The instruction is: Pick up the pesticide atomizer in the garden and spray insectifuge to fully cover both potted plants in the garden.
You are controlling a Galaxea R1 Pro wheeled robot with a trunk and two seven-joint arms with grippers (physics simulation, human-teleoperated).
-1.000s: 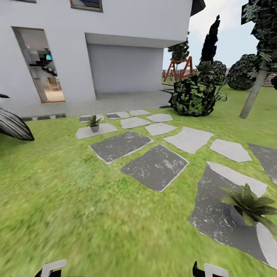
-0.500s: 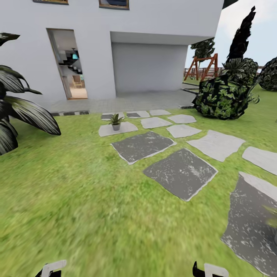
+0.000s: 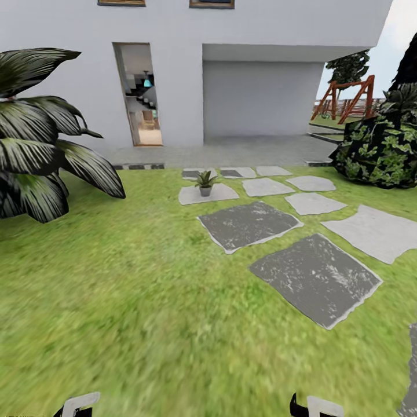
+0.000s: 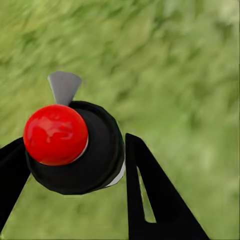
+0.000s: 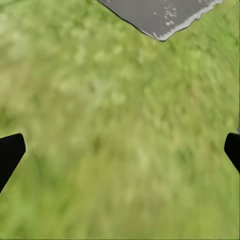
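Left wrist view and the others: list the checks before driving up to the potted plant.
1. atomizer held: ok, the dark bottle with a red knob sits between the left claw fingers.
2. right claw free: ok, open over grass.
3. potted plant in sight: ok, on a pale stepping stone far ahead.
4. Second plant's place: on the large dark stone to the right, now just out of view.
5. Way ahead: ok, lawn leads to it; the big striped-leaf plant stands off to the left.
6. Spray range: not ok, too far.
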